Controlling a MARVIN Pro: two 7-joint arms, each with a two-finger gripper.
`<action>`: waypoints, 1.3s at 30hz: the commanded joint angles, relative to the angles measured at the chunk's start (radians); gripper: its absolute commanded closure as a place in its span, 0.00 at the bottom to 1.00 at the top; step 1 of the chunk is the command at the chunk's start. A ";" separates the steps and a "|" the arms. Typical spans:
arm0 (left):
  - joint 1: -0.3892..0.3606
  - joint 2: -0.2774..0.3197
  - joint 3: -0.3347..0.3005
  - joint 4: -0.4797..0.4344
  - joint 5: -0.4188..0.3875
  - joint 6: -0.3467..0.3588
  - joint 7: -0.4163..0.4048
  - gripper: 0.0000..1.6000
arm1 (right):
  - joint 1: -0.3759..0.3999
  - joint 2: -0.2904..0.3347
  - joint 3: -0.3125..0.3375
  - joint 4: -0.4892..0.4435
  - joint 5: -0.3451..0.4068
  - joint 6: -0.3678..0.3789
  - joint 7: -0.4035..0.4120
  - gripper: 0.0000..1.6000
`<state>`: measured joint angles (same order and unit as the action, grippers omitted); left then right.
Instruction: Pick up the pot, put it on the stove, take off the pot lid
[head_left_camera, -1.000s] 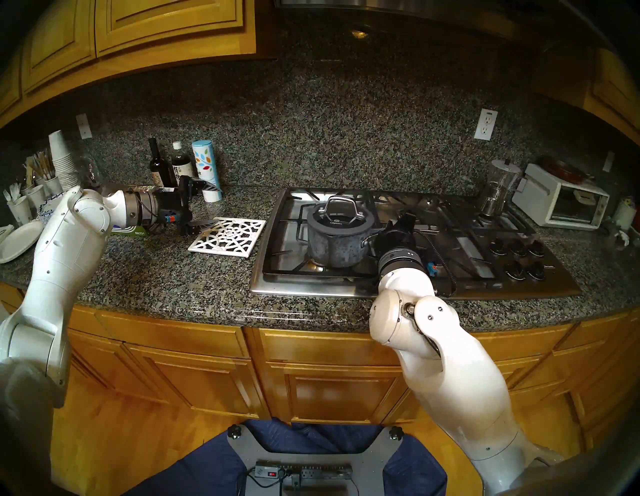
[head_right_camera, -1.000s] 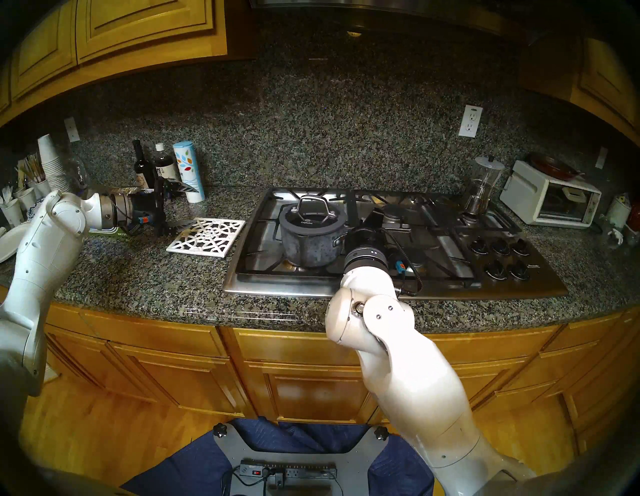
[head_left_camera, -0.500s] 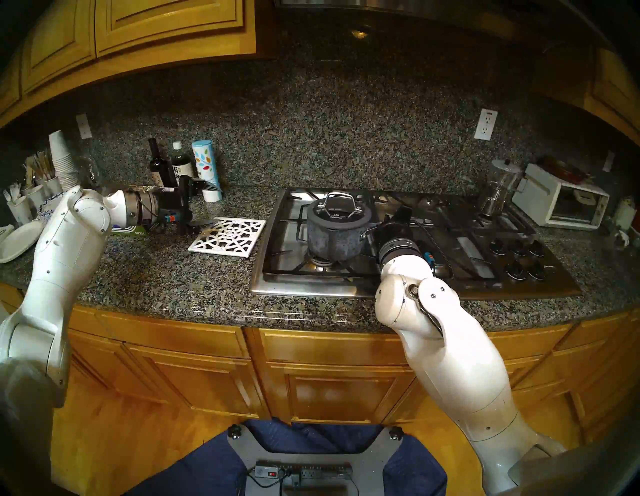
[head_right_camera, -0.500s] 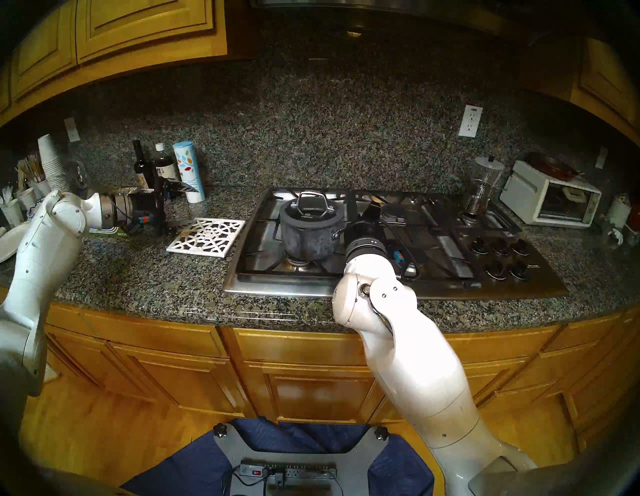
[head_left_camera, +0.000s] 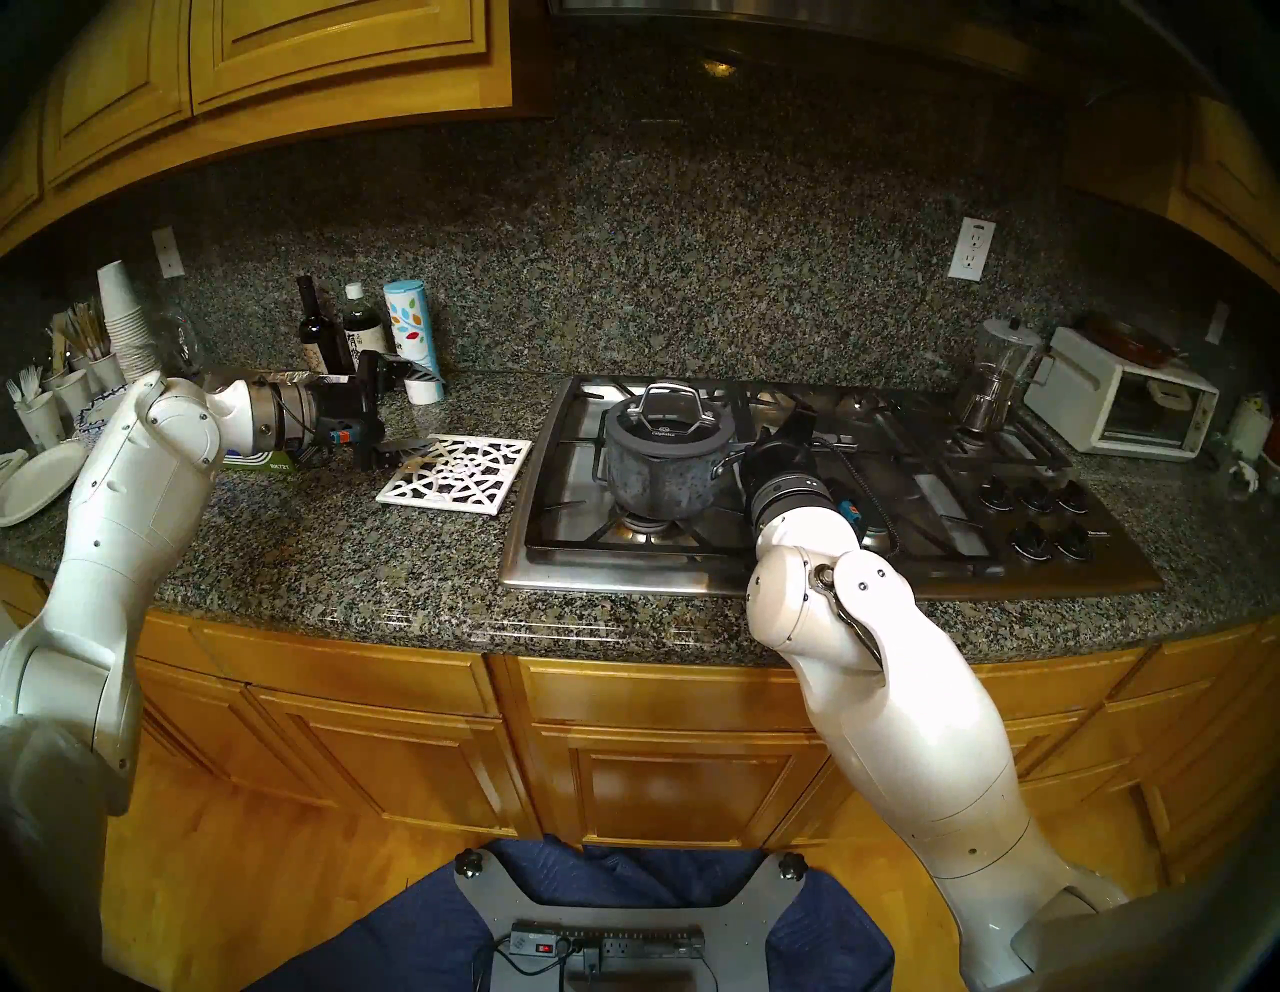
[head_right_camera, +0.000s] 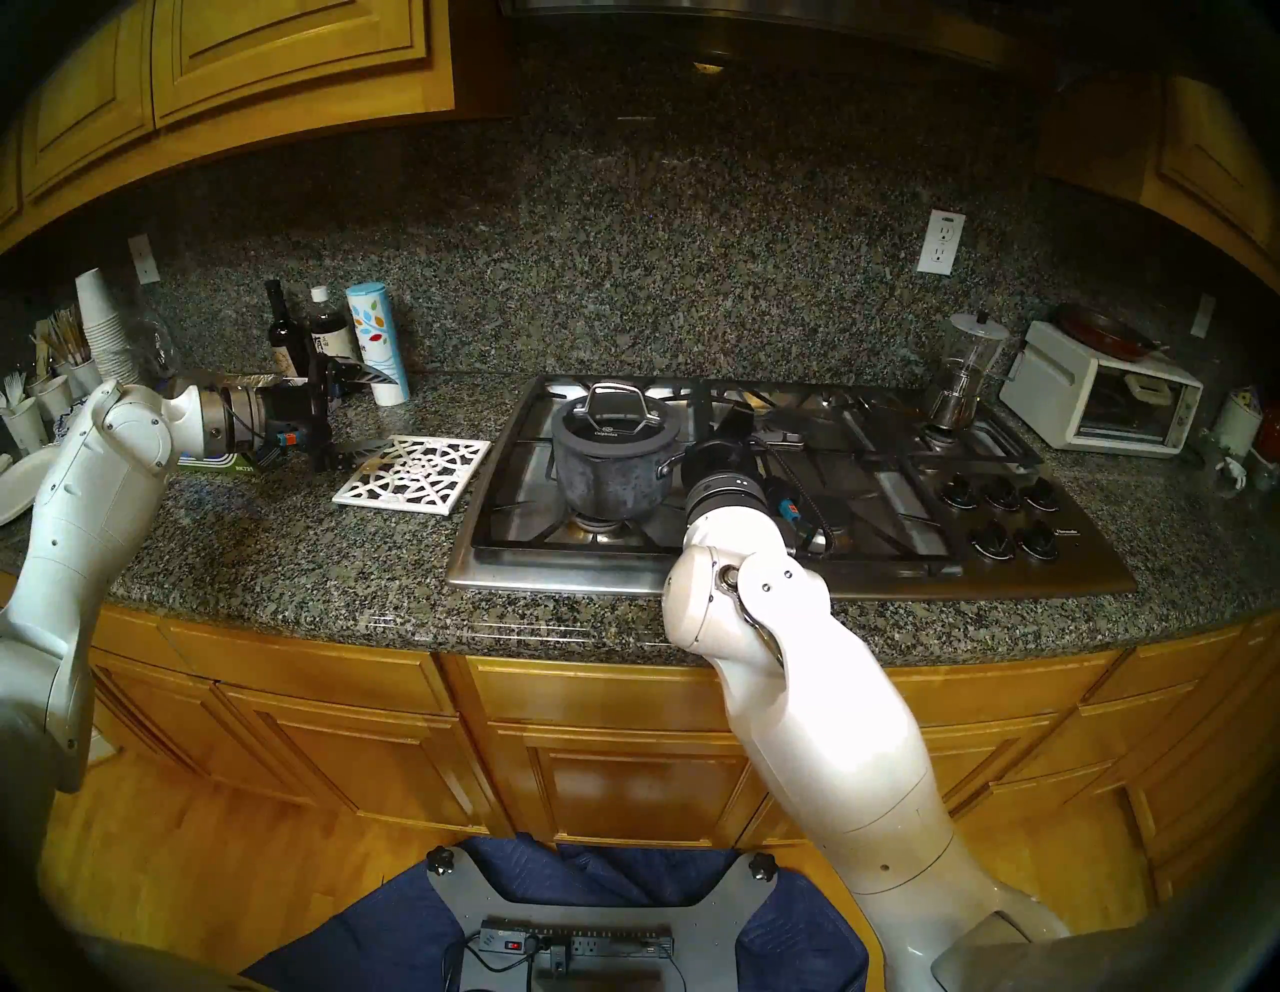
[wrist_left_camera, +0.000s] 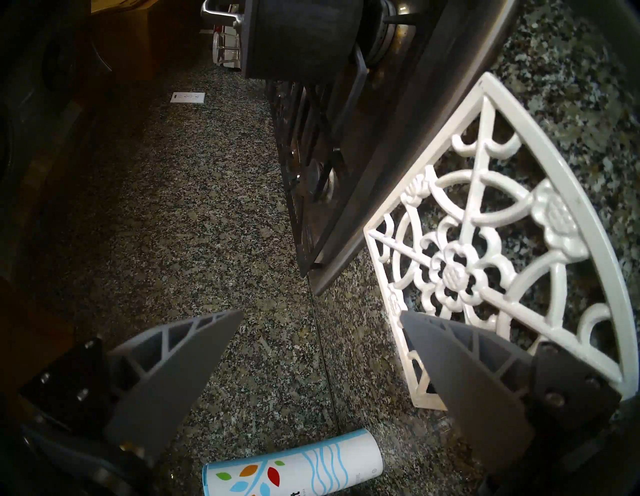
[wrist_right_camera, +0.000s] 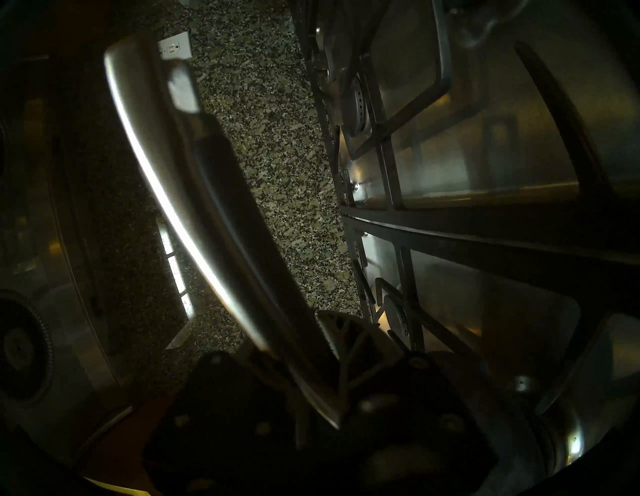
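Pot (head_left_camera: 658, 474) sitting on front-left burner grate of stove (head_left_camera: 900, 568), lid (head_left_camera: 666, 422) on top, loop handle up. Long silver handle (wrist_right_camera: 194, 194) running right into right gripper (head_left_camera: 776, 454); fingers (wrist_right_camera: 349, 332) sit right against it at the base in wrist view, but cannot tell if clamped or slack. Left gripper (wrist_left_camera: 318, 350) spread wide, holding nothing, hanging over counter (head_left_camera: 346, 554) left of stove, one finger (wrist_left_camera: 460, 374) over corner of white trivet (head_left_camera: 454, 473). Blue-and-white canister (head_left_camera: 412, 339) and two dark bottles (head_left_camera: 339, 332) by backsplash behind it. Coffee maker (head_left_camera: 997, 377) on back-right of stove, toaster oven (head_left_camera: 1122, 409) further right.
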<state>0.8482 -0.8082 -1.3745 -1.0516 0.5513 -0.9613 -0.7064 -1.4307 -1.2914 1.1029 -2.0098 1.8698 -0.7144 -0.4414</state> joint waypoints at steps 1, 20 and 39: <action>-0.044 -0.001 -0.021 -0.016 -0.009 0.002 0.015 0.00 | 0.008 0.010 0.014 -0.076 -0.020 0.006 0.058 0.00; -0.046 -0.002 -0.021 -0.014 -0.009 0.001 0.016 0.00 | -0.050 0.030 0.010 -0.106 -0.019 -0.007 0.081 0.00; -0.046 -0.002 -0.021 -0.014 -0.009 0.001 0.016 0.00 | -0.128 0.066 -0.016 -0.230 -0.061 -0.075 0.034 0.00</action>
<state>0.8458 -0.8094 -1.3749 -1.0508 0.5516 -0.9615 -0.7058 -1.5420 -1.2404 1.0969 -2.1595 1.8440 -0.7661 -0.3990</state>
